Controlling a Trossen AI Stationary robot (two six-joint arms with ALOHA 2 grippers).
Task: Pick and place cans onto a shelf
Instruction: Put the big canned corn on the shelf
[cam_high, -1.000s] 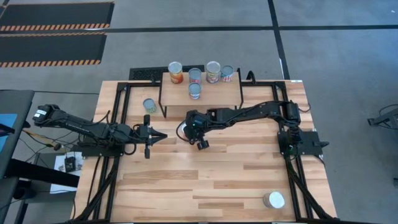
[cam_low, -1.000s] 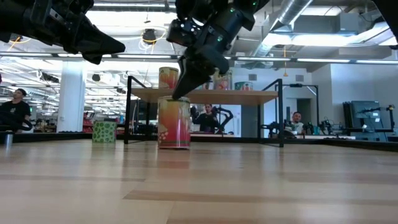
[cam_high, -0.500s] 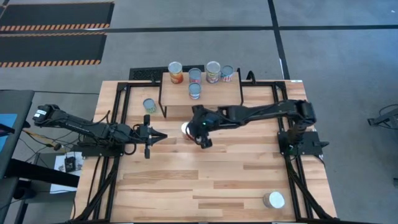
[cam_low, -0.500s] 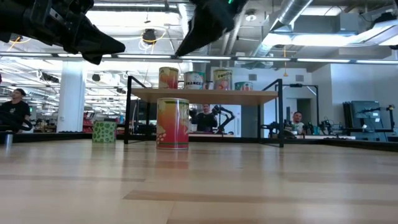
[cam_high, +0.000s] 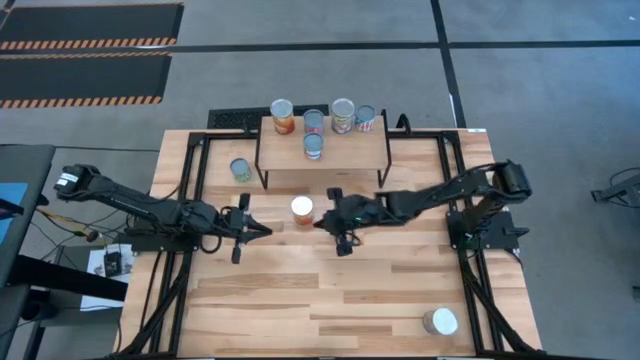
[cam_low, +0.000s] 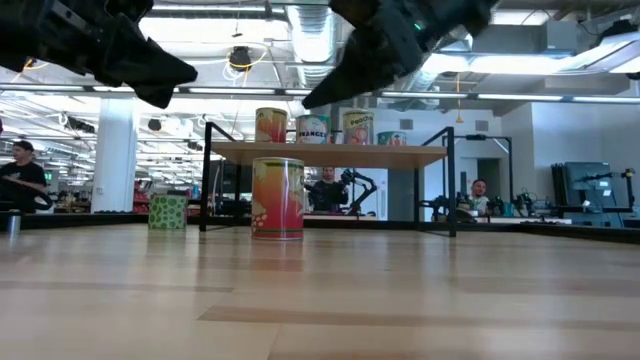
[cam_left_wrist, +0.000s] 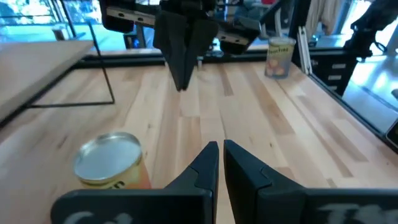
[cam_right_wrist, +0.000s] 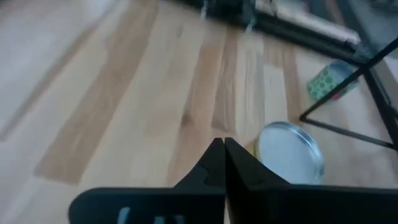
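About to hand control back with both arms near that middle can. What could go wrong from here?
1. The orange can stands upright on the table between the left gripper and right gripper; a sweep by either could topple it.
2. Both grippers sit close; they could collide.
3. The shelf holds five cans, crowding placement.

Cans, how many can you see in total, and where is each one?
8. Five on the shelf. One left of it, one on the table in front, one at the table's near right corner.
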